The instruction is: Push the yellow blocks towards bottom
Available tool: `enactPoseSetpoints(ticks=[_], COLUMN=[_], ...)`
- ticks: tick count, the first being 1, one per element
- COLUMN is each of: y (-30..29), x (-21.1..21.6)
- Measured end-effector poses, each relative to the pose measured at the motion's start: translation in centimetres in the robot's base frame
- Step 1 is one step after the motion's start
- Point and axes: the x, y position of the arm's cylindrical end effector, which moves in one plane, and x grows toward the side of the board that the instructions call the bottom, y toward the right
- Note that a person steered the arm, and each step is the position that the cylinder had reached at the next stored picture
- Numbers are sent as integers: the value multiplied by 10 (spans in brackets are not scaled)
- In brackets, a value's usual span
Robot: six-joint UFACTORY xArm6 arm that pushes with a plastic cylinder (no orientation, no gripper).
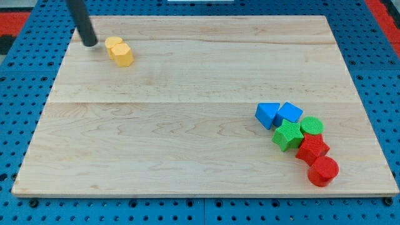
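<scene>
While my tip [91, 44] rests top-left, the two touching yellow blocks [119, 51] lie just right of it.

The rod [80, 22] runs off the view's top edge (upper part unseen), and the yellow blocks' [119, 50] shapes can be told apart.

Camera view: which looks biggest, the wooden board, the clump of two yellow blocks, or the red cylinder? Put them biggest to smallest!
1. The wooden board, by far.
2. The clump of two yellow blocks, with my tip just to its left.
3. The red cylinder, though it is nearer the view's bottom, so its size is less sure.
</scene>
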Motion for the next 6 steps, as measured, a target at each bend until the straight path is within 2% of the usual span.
enactPoseSetpoints(ticks=[1, 3, 5, 6], y=[37, 82, 83, 49], x=[-1, 74, 152, 170])
